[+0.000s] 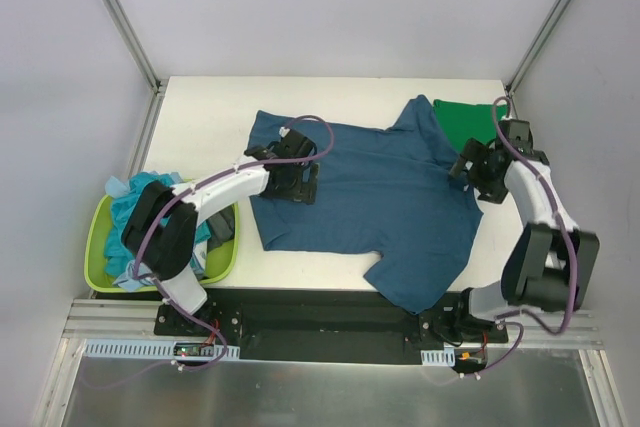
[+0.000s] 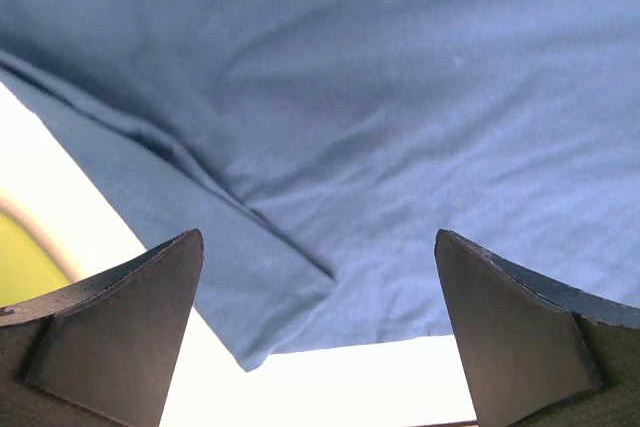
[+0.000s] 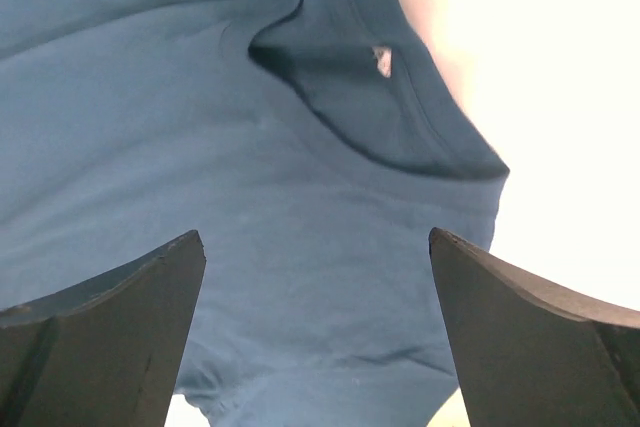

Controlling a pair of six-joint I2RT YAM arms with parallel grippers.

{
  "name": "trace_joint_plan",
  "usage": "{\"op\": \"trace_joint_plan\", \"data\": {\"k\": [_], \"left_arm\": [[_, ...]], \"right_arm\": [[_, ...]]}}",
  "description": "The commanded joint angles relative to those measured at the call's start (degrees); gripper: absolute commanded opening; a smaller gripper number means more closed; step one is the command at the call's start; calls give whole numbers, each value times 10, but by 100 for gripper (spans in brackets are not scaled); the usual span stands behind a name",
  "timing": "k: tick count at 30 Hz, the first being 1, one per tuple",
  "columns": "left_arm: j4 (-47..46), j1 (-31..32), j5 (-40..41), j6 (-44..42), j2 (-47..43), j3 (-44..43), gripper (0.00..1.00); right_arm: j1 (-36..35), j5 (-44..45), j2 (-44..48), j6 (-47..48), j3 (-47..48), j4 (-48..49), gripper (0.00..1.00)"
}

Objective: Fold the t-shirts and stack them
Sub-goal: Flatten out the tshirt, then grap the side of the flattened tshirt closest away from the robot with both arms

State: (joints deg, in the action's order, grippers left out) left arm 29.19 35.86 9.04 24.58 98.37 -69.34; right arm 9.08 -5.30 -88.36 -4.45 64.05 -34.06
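Near left, the lime basket (image 1: 96, 247) holds crumpled tees (image 1: 132, 197) not yet folded. The dark blue t-shirt (image 1: 380, 197) lies spread unfolded on the surface (image 1: 210, 117), with the left gripper (image 1: 295, 182) over its hem and the right gripper (image 1: 478, 172) by its collar, both with fingers wide open and empty. At the far right a green t-shirt (image 1: 465, 119) lies folded, seemingly the only one done.

In the overhead view, the left gripper (image 1: 298, 179) covers a patch of the dark blue t-shirt (image 1: 380, 207) near its left end. The right gripper (image 1: 480, 169) hides part of the shirt's right edge and a corner of the green t-shirt (image 1: 462, 119). The left arm (image 1: 195, 202) crosses the lime basket (image 1: 96, 242), so the turquoise tees (image 1: 130, 197) heaped inside are only partly seen and cannot be counted. Both wrist views cut the blue shirt off at the picture edges, and the table (image 2: 340, 387) there is washed out to white.
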Motion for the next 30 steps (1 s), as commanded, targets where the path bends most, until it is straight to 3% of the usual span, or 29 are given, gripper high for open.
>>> {"op": "trace_joint_plan", "data": {"k": [1,3,10,21,30], "left_arm": [[46,23,49,35,-68,43,99],[46,26,46,39,-69,61,96],[45,37,18,49,-41,79,64],[45,62,-2,26,-34,94,59],[46,63,-6,-2,-14,92,39]], "right_arm": [[3,-7,119,-11,-69,31,96],[3,-30,150,-19,-95,36,96],[3,-50,257,-34,-180,71,96],[3,-30,275,-28,-204,60,96],[3,-22,266,-24,-205,62,96]]}}
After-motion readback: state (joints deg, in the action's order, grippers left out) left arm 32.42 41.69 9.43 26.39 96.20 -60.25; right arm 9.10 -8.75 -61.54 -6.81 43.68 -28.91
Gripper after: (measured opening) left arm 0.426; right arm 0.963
